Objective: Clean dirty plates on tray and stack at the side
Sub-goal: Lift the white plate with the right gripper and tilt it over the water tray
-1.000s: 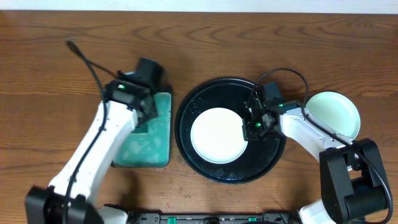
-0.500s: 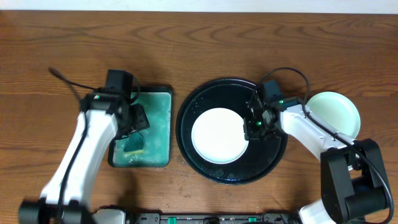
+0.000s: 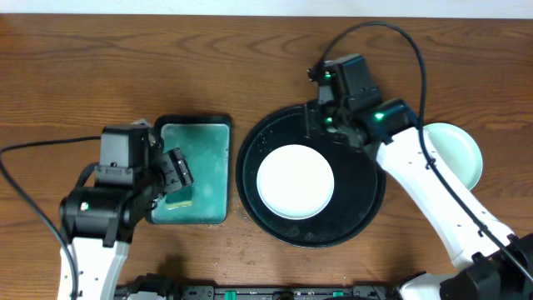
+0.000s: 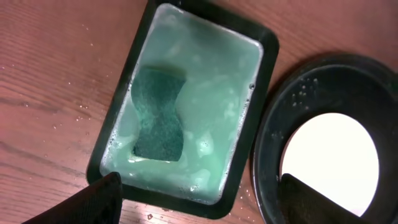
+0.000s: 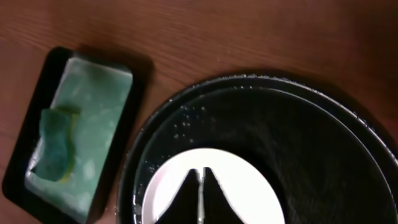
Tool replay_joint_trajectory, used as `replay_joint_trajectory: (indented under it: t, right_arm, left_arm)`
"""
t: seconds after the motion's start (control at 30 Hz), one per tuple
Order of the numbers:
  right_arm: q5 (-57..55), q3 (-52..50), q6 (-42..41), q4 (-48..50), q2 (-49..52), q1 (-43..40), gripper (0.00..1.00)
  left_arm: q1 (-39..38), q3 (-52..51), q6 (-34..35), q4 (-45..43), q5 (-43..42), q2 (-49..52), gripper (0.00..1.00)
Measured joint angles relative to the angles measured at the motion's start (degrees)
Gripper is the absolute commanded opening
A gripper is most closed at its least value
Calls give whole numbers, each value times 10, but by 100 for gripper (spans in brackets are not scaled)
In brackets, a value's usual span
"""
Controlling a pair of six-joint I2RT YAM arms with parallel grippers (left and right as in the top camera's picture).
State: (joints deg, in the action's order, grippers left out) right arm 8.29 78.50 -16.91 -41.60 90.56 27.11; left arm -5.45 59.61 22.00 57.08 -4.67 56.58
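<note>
A clean-looking white plate (image 3: 296, 182) (image 4: 329, 163) (image 5: 249, 190) lies in the middle of the round black tray (image 3: 362, 179) (image 5: 298, 137). One pale mint-green plate (image 3: 456, 152) sits on the table to the right of the tray, partly under my right arm. My right gripper (image 3: 326, 125) (image 5: 201, 171) hangs shut and empty above the tray's far part, its tips seen over the white plate. At the near left corner of the small rectangular tray, my left gripper (image 3: 176, 172) (image 4: 200, 180) stands wide open with nothing in it.
The rectangular black-rimmed tray (image 3: 218, 133) (image 4: 264, 68) (image 5: 18, 155) holds soapy teal water and a green sponge (image 4: 160, 115) (image 5: 56, 144) lying loose in it. Water drops speckle the black tray and the wood near both trays.
My left gripper has opened, left the sponge in the rectangular tray and drawn back toward the front left. My right arm has lifted from the white plate's right edge to the tray's far side.
</note>
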Motion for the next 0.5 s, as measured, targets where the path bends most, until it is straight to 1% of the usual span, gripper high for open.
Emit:
replay_joint_trajectory:
  t: [0.03, 0.07, 0.1, 0.23, 0.27, 0.33, 0.43, 0.5]
  right_arm:
    - [-7, 1, 4, -9, 0, 4, 23]
    - [-15, 1, 5, -27, 0, 4, 29]
    - [-24, 1, 8, -54, 0, -1, 31]
    - [-30, -3, 14, -124, 6, -40, 34]
    - [-24, -7, 23, -133, 11, -55, 36]
    - [-1, -21, 48, -144, 26, -84, 37]
    - [30, -61, 75, -138, 52, -113, 37]
    - [47, -98, 86, -114, 66, -121, 37]
  left_arm:
    - [0, 0, 0, 0, 0, -3, 80]
    - [0, 0, 0, 0, 0, -5, 80]
    - [0, 0, 0, 0, 0, -5, 80]
    - [0, 0, 0, 0, -1, -4, 80]
    - [0, 0, 0, 0, -1, -4, 80]
    - [0, 0, 0, 0, -1, -4, 81]
    - [0, 0, 0, 0, -1, -3, 80]
    - [0, 0, 0, 1, -2, -3, 81]
